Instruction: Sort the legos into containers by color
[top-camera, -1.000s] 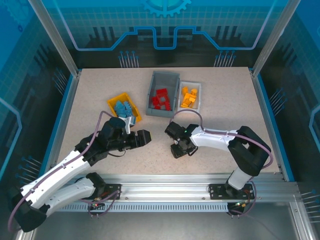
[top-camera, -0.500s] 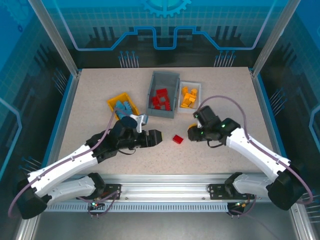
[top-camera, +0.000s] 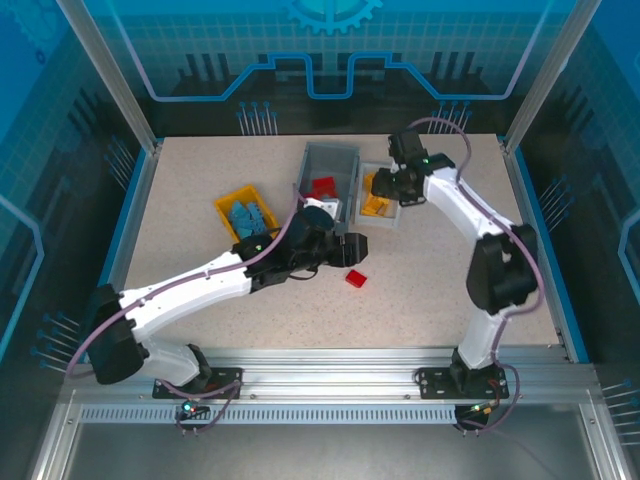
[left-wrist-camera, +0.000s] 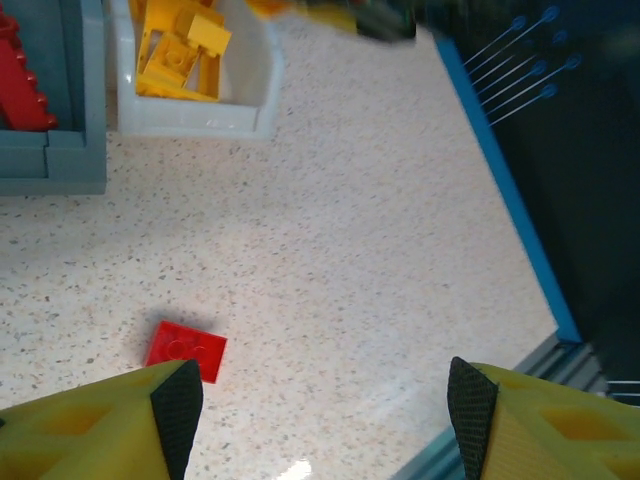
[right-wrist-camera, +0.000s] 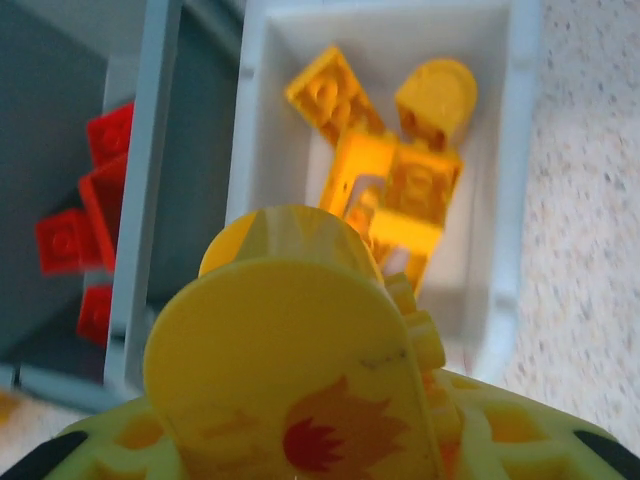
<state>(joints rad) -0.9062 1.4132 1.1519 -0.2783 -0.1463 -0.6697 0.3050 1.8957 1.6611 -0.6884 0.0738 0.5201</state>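
Right gripper (top-camera: 379, 187) seemingly holds a disc (right-wrist-camera: 285, 370) over white bin's (right-wrist-camera: 512, 200) yellow legos (right-wrist-camera: 400, 185).

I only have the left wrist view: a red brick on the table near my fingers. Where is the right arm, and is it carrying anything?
Observer: The right gripper hangs over the white bin, shut on a yellow rounded brick.
Operator: Where have the blues been going?
Observer: The blue bricks lie in the yellow bin, which stands left of the grey bin.
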